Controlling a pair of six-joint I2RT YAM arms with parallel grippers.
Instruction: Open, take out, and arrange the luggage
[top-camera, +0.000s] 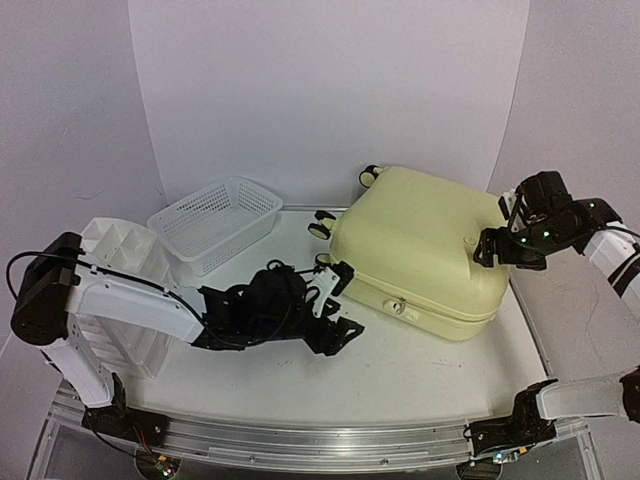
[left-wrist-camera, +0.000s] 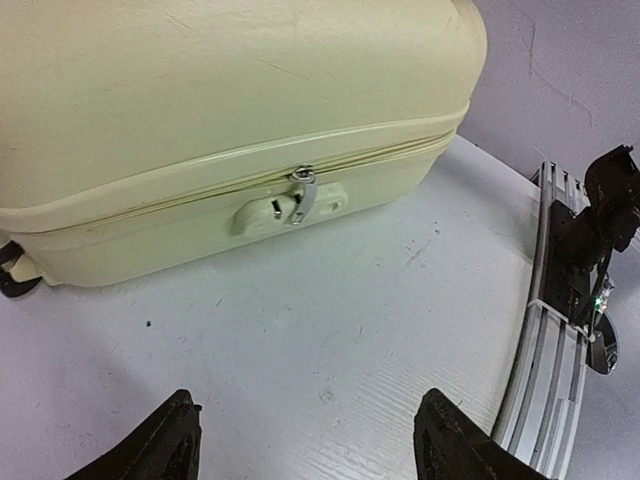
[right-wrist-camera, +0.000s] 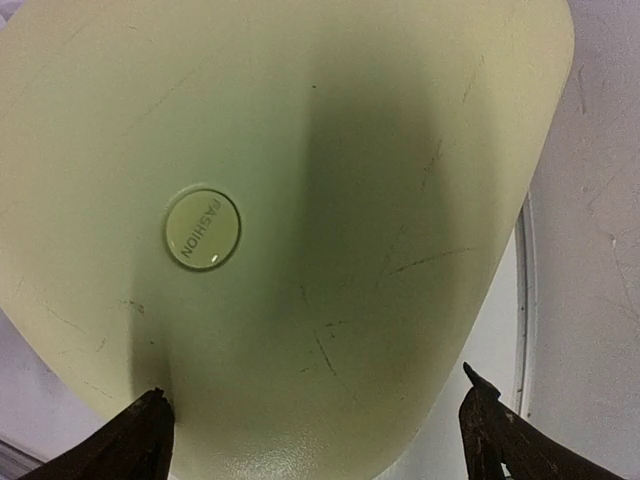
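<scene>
The white surface (top-camera: 420, 370) carries the closed luggage (top-camera: 420, 240), lying flat right of centre. The left pincer (top-camera: 345, 303), released and empty, sits mid-frame facing its zipped side. The right pincer (top-camera: 497, 248), also spread empty, hangs over its right edge.

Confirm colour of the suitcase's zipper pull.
Silver metal zipper pull on the pale yellow hard-shell suitcase; clearest in left wrist view.

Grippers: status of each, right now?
Left gripper: open, empty, facing the luggage.
Right gripper: open, empty, over the luggage top.
</scene>
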